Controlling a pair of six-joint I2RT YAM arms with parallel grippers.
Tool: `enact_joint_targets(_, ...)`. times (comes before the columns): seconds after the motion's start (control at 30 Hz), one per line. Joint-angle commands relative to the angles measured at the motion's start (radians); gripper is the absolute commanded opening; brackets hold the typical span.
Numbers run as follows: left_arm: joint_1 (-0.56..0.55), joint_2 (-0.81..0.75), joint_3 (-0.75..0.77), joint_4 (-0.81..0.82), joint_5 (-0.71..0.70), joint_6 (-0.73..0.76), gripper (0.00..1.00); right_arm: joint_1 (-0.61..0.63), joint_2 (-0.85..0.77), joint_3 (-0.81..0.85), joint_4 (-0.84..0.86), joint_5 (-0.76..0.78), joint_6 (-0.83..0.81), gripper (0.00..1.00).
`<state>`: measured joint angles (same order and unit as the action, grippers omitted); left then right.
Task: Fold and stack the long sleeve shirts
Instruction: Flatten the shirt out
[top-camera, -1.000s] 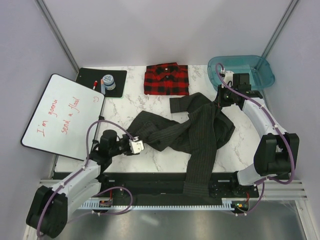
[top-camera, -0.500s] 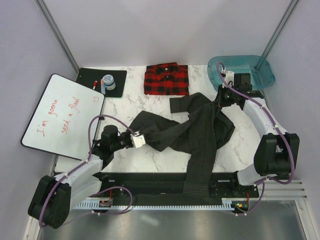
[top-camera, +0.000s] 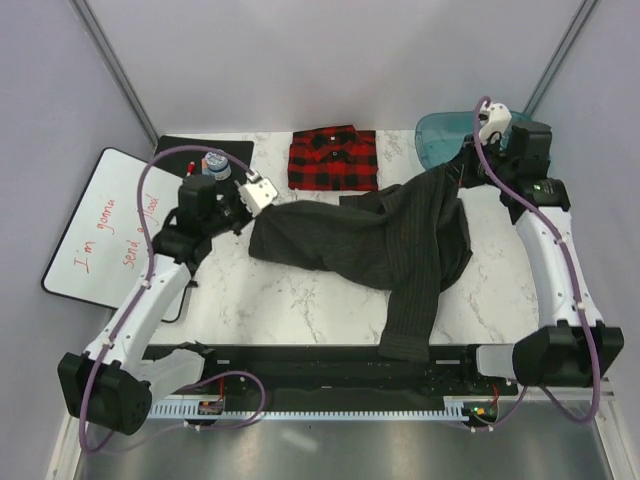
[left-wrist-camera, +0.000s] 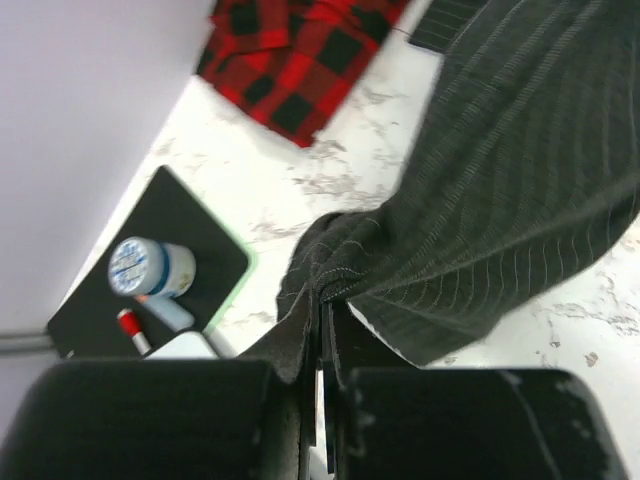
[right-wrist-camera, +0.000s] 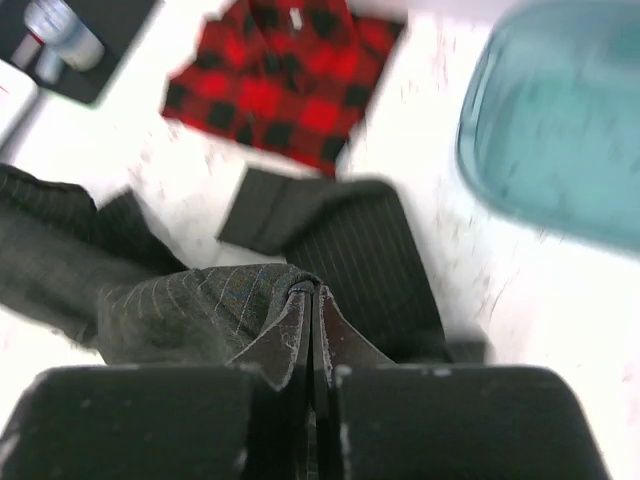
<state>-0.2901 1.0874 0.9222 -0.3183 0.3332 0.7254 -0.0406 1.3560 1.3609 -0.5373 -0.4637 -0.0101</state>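
lifted and drawn apart within the last second, the dark charcoal pinstriped button-up shirt hangs stretched between two raised arms across the middle of the bench, where it earlier lay crumpled. the left end effector, open and low near the front a second ago, has swung up toward the back left and is closed on a bunched fold at the shirt's left edge. its wrist view shows dark cloth pinched between the black fingers. the right end effector, clamped on the opposite end of the cloth, has risen toward the back right. its wrist view shows striped fabric gathered tight between its jaws. one sleeve trails down over the white marbled bench to the front edge.

just behind the spread garment, the red-and-black plaid flannel shirt lies folded flat near the back edge, unmoved. a translucent teal plastic tub sits at the back right corner, partly hidden by the right arm. at the back left, a black mat carries a small blue-and-white jar. a white dry-erase board with red handwriting lies off the bench's left side.
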Motion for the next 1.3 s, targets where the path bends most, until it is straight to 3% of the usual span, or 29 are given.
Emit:
enact_joint_targets(0.0, 0.031, -0.021, 0.138, -0.264, -0.075, -0.103, 0.02, 0.001, -0.147, 0.049, 0.051, -0.05, 0.001, 0.0)
enact_joint_targets(0.3, 0.085, -0.107, 0.018, -0.34, -0.214, -0.103, 0.02, 0.001, -0.227, -0.198, 0.014, -0.03, -0.129, 0.0)
enact_joint_targets(0.53, 0.086, -0.118, -0.106, -0.34, -0.211, -0.087, 0.02, -0.001, -0.198, -0.345, -0.084, -0.208, -0.312, 0.0)
enact_joint_targets(0.8, 0.089, -0.074, -0.114, -0.311, -0.192, -0.107, 0.02, -0.001, -0.163, -0.335, -0.093, -0.274, -0.354, 0.02)
enact_joint_targets(0.9, 0.108, -0.061, -0.031, -0.295, -0.178, -0.148, 0.02, -0.004, -0.144, -0.229, -0.026, -0.216, -0.268, 0.0)
enact_joint_targets(1.07, 0.138, 0.048, 0.311, -0.3, -0.181, -0.231, 0.02, -0.01, -0.115, 0.064, 0.153, -0.087, -0.065, 0.0)
enact_joint_targets(1.27, 0.141, 0.075, 0.683, -0.312, -0.157, -0.273, 0.02, -0.012, -0.11, 0.384, 0.226, 0.071, 0.009, 0.0)
